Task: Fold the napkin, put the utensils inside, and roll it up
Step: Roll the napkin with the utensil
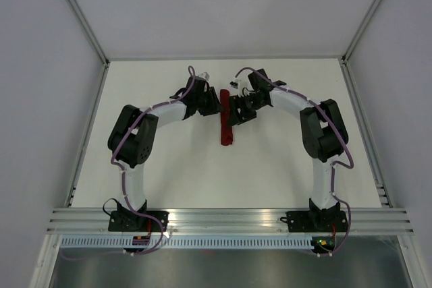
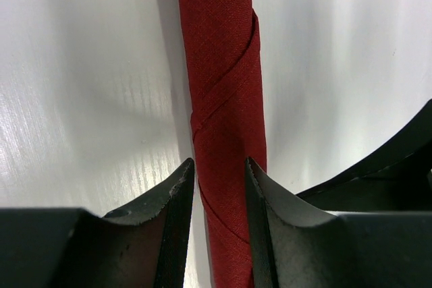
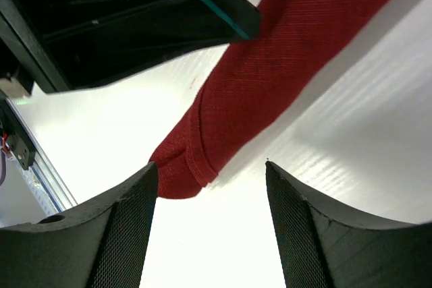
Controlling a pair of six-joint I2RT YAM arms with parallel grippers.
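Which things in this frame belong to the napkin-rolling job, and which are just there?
Part of the job:
- napkin, rolled into a tube
- left fingers, either side of the roll
- right fingers, spread wide near its end
- fork: not in view

Just there:
- table
- metal rail along the near edge

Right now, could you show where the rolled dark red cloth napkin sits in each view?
Top external: dark red rolled cloth napkin, centre, vertical.
Left wrist: napkin, centre, top to bottom, behind left tool.
Right wrist: napkin, diagonal from upper right.
Shared landmark: white table.
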